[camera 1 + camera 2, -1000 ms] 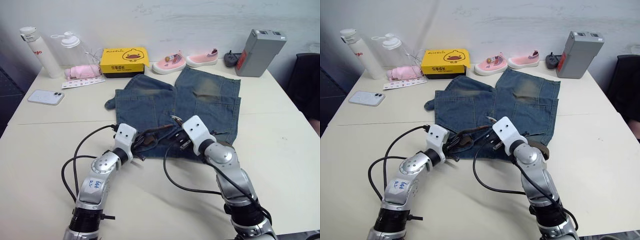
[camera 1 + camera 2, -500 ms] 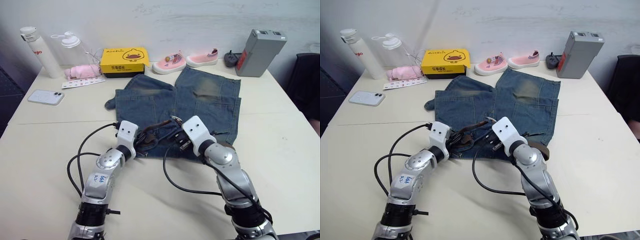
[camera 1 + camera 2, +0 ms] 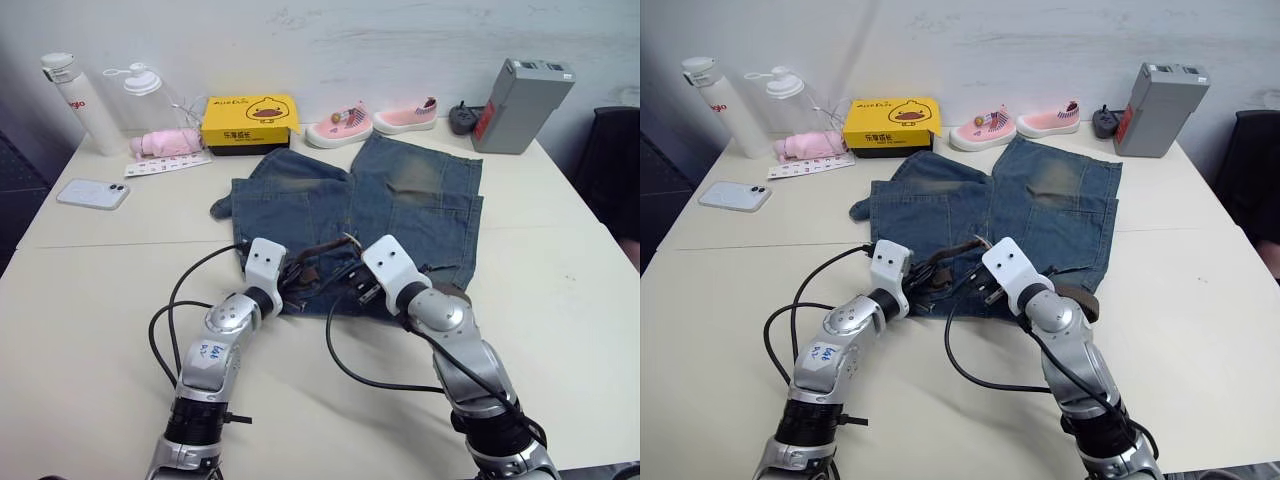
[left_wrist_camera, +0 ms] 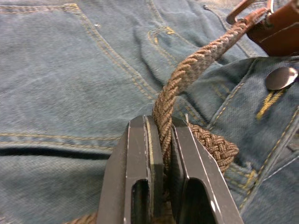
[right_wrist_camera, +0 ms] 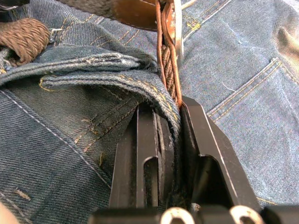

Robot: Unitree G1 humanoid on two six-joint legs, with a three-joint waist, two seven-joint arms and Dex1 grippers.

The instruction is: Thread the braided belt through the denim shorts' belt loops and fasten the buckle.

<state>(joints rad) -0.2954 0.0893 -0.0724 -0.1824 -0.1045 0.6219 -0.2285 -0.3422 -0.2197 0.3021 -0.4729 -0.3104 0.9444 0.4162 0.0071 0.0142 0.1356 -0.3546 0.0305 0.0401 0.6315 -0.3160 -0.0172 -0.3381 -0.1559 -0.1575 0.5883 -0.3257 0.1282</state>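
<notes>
The left gripper (image 4: 161, 154) pinches the braided belt (image 4: 196, 63), a rope-like brown weave rising from between its flat black fingers across the denim shorts (image 4: 70, 70). The right gripper (image 5: 170, 126) clamps a frayed fold of blue denim with the belt, just below the silver buckle (image 5: 176, 21).

You see faded denim shorts (image 3: 390, 205) lying flat, waistband near. The dark-brown braided belt (image 4: 196, 63) crosses the waistband; its silver buckle (image 5: 178, 28) lies mid-waistband.
</notes>
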